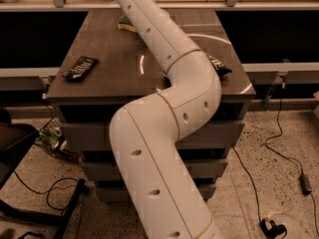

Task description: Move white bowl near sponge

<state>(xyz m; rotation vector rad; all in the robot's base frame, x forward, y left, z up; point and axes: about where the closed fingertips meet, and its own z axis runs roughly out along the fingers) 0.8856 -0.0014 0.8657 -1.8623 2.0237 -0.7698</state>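
One arm (pixel 169 108) crosses the worktop (pixel 107 81) past the sponge (pixel 125 25), its gripper out of sight behind the arm itself, so I cannot tell its grip.

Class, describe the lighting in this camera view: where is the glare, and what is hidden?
Camera view: warm, dim light; curved glare streaks on the dark table beside the arm and at its right side; the arm hides part of the sponge; the white bowl is unseen; the gripper is hidden behind the arm.

Yellow-green sponge (pixel 125 25), white arm (pixel 169 133), black wrapper (pixel 79 67)
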